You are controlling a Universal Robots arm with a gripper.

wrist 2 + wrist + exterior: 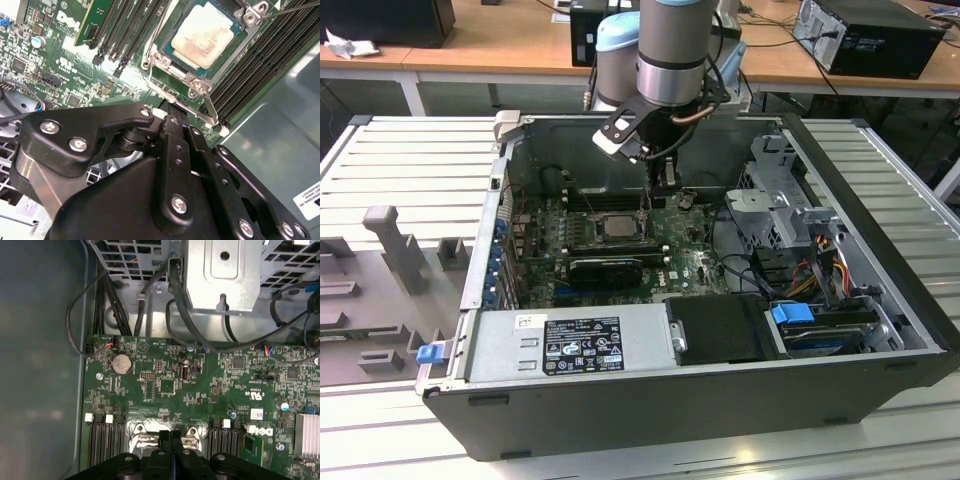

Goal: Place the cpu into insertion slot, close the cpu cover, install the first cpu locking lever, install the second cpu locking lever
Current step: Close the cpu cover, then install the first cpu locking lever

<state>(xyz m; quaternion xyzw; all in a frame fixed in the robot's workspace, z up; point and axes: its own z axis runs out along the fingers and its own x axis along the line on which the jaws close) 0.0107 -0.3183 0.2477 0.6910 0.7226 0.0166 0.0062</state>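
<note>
place: robot lab | open computer case (680,405) | wooden desks (490,45) behind

In the second wrist view my hand (170,114) covered the near edge of the cpu cover (175,76), and the picture's edge cut off the far side of the cpu (205,32). One locking lever (212,106) ran down behind my hand, so I could not tell whether anything thin sat pinched there. In the first wrist view my hand hid the insertion slot (137,434), save for two bits of its metal rim. In the exterior view the cpu was too small to judge how it sat.
</note>
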